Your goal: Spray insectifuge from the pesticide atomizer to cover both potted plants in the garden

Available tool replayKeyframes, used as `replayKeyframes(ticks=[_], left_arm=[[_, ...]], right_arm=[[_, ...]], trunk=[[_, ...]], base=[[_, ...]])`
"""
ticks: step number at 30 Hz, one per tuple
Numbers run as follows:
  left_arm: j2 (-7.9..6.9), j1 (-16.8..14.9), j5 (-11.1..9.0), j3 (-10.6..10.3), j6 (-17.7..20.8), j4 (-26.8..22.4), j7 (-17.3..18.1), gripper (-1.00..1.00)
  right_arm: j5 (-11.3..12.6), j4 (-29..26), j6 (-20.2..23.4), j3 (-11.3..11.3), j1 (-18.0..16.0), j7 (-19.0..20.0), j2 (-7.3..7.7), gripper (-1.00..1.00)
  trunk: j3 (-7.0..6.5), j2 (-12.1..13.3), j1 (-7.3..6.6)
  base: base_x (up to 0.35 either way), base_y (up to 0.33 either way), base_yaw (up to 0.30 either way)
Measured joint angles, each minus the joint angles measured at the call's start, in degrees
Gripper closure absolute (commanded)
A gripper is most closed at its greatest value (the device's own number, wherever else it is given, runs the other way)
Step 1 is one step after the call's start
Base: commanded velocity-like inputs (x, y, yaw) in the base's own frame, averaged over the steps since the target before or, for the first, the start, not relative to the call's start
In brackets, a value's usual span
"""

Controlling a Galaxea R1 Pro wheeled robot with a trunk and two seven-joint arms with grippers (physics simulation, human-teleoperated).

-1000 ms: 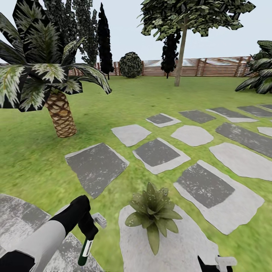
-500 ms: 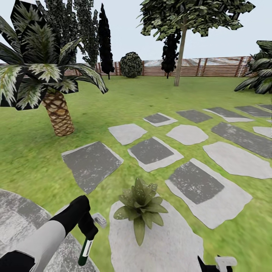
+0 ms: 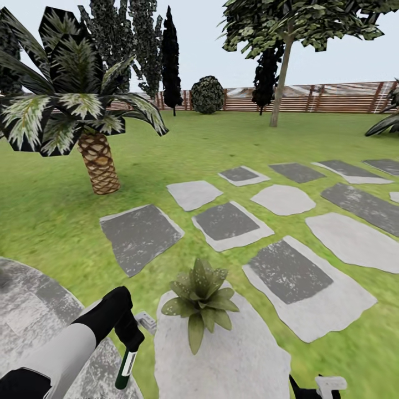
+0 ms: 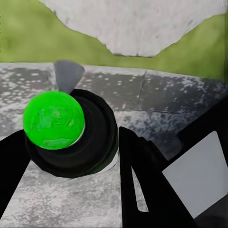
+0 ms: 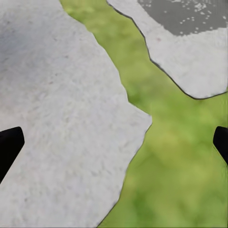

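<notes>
My left gripper (image 3: pixel 131 342) hangs low at the front left, shut on the pesticide atomizer (image 3: pixel 125 368), a slim dark green bottle with a white label that points down. In the left wrist view the atomizer (image 4: pixel 66 130) is seen end-on, black with a bright green round end, between the dark fingers (image 4: pixel 142 183). One potted plant (image 3: pixel 199 299), a speckled green rosette, stands on a pale stepping stone (image 3: pixel 221 360) just right of the bottle. The other potted plant is out of view. My right gripper (image 3: pixel 317 385) is at the bottom edge; its wrist view has it open (image 5: pixel 114 145) over stone and grass.
A big palm (image 3: pixel 97 160) with a scaly trunk stands at the left on the lawn. Pale and dark stepping stones (image 3: pixel 230 224) spread ahead and right. The grey paved patio (image 3: pixel 27 310) lies under my left arm. A brown slatted fence (image 3: pixel 332 100), trees and a round bush (image 3: pixel 207 95) close the far side.
The whole view has shifted, so the camera has moved; the potted plant now sits closer to the left gripper in the picture. The atomizer stays gripped and the arms hold their pose.
</notes>
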State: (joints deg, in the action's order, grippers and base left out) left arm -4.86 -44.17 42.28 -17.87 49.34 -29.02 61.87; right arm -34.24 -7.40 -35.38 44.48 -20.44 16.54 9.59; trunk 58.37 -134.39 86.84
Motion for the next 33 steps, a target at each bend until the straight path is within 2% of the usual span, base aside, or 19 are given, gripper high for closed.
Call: replayKeyframes(ticks=[21, 33], left_arm=[[-0.12, -0.24, 0.06, -0.18, 1.54, -2.42, -0.35, 1.00], [-0.23, -0.10, 0.13, -0.05, 1.51, -2.25, -0.31, 1.00]], right_arm=[[0.00, 0.00, -0.02, 0.02, 0.02, 0.00, 0.00, -1.00], [0.07, -0.09, -0.03, 0.02, 0.01, 0.00, 0.22, -1.00]], trunk=[[0.00, 0.00, -0.01], [0.00, 0.00, 0.04]], base=[[0.167, -0.251, 0.268], [-0.204, -0.215, 0.015]])
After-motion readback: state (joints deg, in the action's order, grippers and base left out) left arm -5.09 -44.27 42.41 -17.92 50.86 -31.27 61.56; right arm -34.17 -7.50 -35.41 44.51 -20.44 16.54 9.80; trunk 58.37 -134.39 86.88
